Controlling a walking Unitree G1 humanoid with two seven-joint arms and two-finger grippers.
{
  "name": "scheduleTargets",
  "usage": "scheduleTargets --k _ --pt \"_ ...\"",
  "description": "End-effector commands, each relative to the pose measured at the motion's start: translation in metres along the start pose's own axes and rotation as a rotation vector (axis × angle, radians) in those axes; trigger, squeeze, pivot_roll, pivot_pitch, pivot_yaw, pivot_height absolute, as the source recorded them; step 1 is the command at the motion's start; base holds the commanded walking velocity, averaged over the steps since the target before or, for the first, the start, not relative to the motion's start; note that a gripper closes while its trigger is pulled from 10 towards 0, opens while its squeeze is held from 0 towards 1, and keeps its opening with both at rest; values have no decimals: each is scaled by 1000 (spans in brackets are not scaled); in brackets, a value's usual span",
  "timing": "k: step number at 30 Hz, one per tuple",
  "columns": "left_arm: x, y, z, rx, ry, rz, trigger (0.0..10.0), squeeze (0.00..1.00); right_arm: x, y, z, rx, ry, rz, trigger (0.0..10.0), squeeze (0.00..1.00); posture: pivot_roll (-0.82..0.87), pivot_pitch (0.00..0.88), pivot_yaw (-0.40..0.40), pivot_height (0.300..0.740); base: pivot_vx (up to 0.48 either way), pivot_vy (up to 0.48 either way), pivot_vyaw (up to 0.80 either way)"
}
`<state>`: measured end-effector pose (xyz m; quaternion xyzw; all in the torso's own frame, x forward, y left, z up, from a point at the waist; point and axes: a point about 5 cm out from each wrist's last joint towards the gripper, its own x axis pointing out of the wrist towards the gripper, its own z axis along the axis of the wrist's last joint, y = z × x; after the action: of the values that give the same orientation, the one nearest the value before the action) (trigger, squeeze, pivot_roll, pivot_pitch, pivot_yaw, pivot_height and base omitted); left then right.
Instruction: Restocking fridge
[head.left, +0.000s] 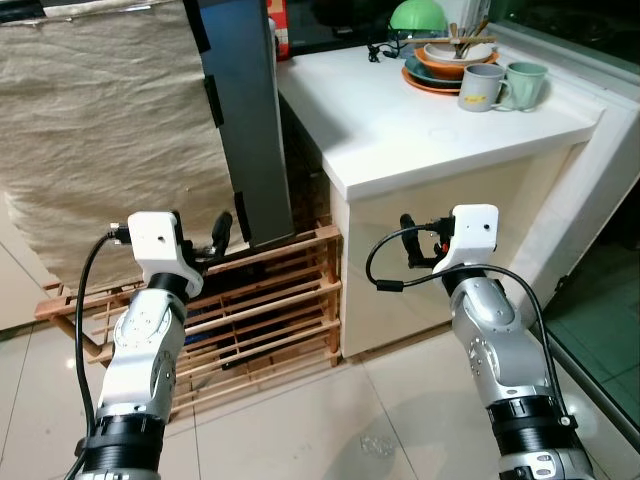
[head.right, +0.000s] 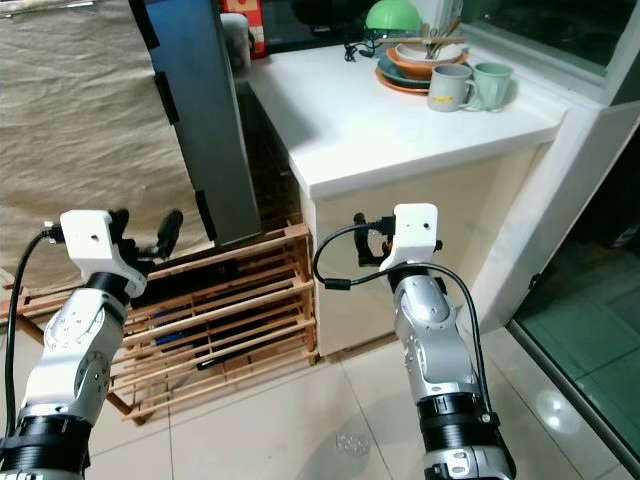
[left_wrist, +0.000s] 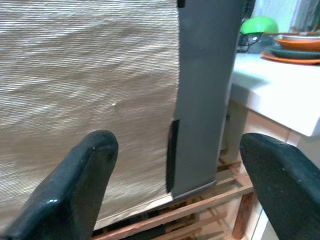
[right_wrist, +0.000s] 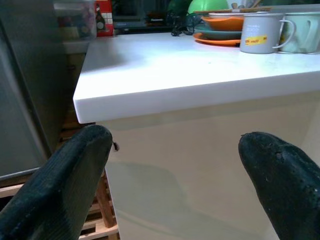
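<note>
Both arms were raised in front of the robot. The left end effector (left_wrist: 175, 185) was spread wide and empty, facing the grey fridge door (head.left: 243, 120) and the beige cloth (head.left: 100, 140) beside it, above a wooden slatted rack (head.left: 270, 310) on the tiled floor. The right end effector (right_wrist: 175, 185) was likewise released, grasping nothing, near the white worktop (head.left: 420, 130). At the worktop's far end stood stacked plates and bowls (head.left: 450, 62), a grey mug (head.left: 482, 87) and a pale green mug (head.left: 526, 83).
</note>
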<state>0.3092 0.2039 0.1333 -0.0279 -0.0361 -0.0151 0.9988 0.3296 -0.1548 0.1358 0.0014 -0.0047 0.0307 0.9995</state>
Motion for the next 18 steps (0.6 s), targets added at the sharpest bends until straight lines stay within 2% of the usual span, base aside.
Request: scheduleTargets --k 1,4,5,7,14,15,18 --pt "2 4 7 20 -3 13 10000 1000 -2 -1 -4 10 5 0 10000 0 -123 0 65 740 0 476 0" --pt "3 3 6 4 14 4 10000 1000 -3 -4 -8 9 19 -10 10000 0 -125 0 67 740 0 480 -663" --pt "4 3 6 13 24 -3 10000 914 -4 -4 -8 10 19 -12 10000 0 -126 0 69 740 0 480 -656" --pt "4 1 5 22 35 -17 10000 0 -4 -5 -8 8 17 -14 10000 0 -129 0 72 740 0 480 -653" --pt "6 -1 1 -11 74 2 10000 0 -4 -1 -8 -4 6 -1 10000 0 -137 0 79 740 0 480 -591" --pt "7 0 3 22 66 6 10000 0 -5 1 -8 -23 4 14 10000 0 -138 0 78 740 0 480 0" --pt "8 0 4 42 65 31 10000 0 -5 4 -8 -36 -1 25 10000 0 -138 0 78 740 0 320 0"
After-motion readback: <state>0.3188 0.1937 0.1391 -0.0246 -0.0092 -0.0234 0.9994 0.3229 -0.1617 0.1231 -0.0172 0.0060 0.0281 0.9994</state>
